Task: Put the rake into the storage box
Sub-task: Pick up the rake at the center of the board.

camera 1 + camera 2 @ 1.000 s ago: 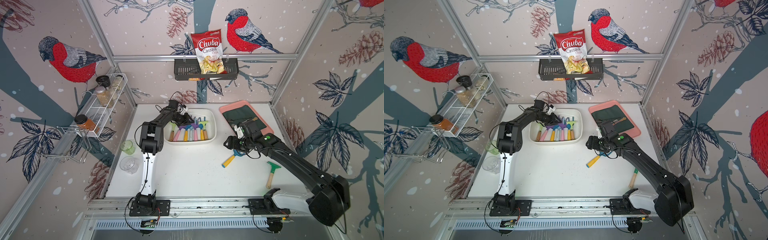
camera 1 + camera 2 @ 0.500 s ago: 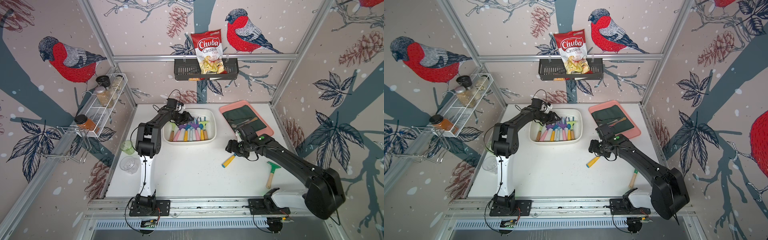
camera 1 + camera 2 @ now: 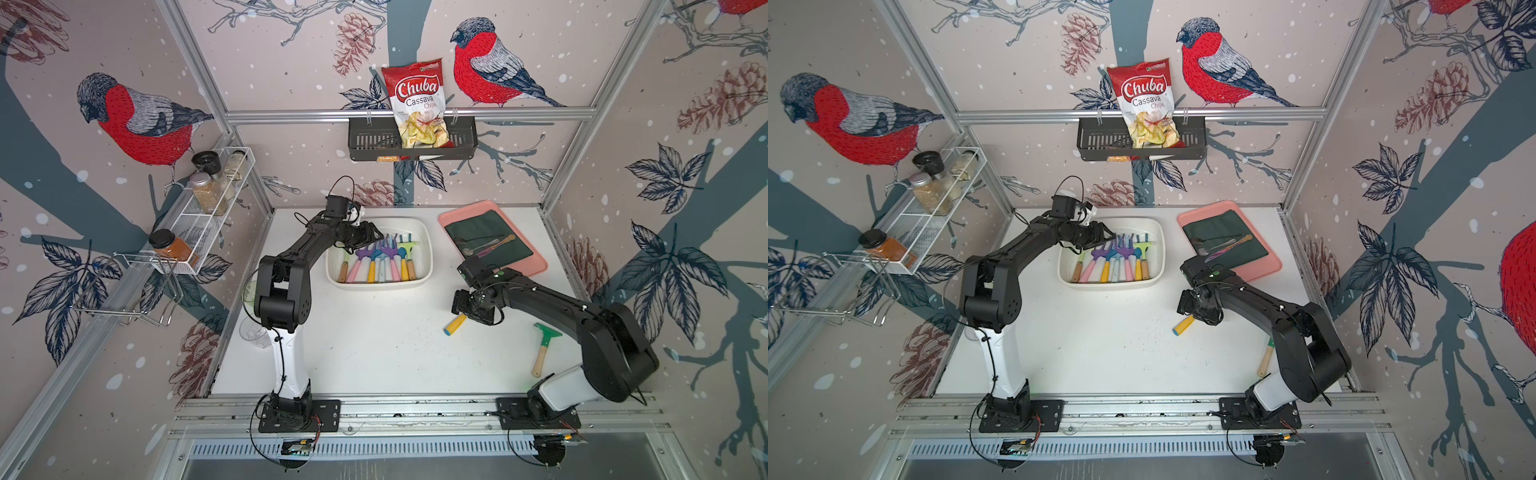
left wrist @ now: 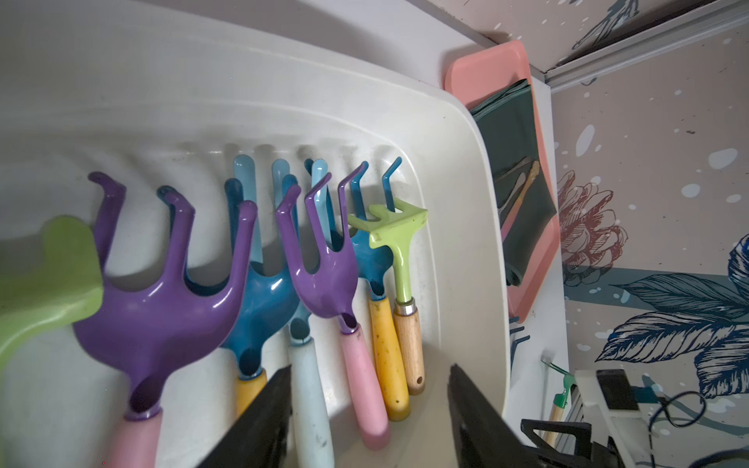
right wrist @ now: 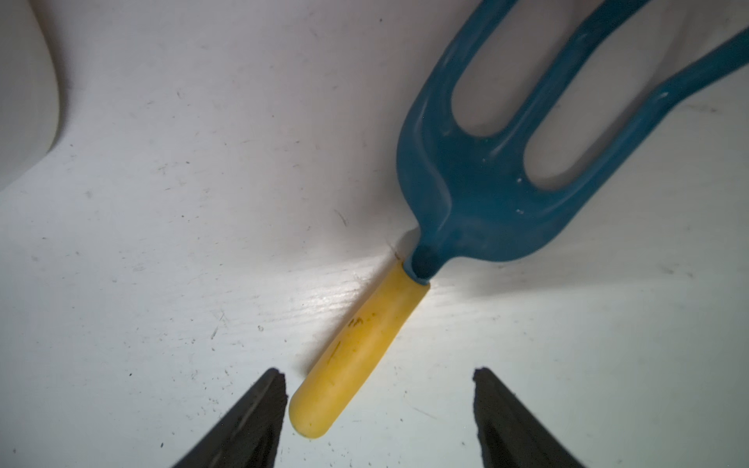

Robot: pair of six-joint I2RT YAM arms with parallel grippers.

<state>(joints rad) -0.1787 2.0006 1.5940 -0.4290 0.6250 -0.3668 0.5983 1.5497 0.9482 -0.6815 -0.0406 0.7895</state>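
Right tool [image 5: 379, 372] open, empty, poised at yellow-handled blue three-pronged rake [image 5: 458, 210]; to be centred over handle [image 5: 360, 348], lowered, then closed. Left tool [image 4: 371, 366] open, empty, above white glossy storage box [image 4: 466, 202].

Brand: "Chuba", in white script on a red patch, on the chip bag [image 3: 417, 106], upper middle of the frame in both top views.
Product: "Cassava Chips", printed just under the brand on the same bag.
Small print: a line at the bag's top corner, too small to read.
Bag stands in: the black slotted basket [image 3: 370, 140].
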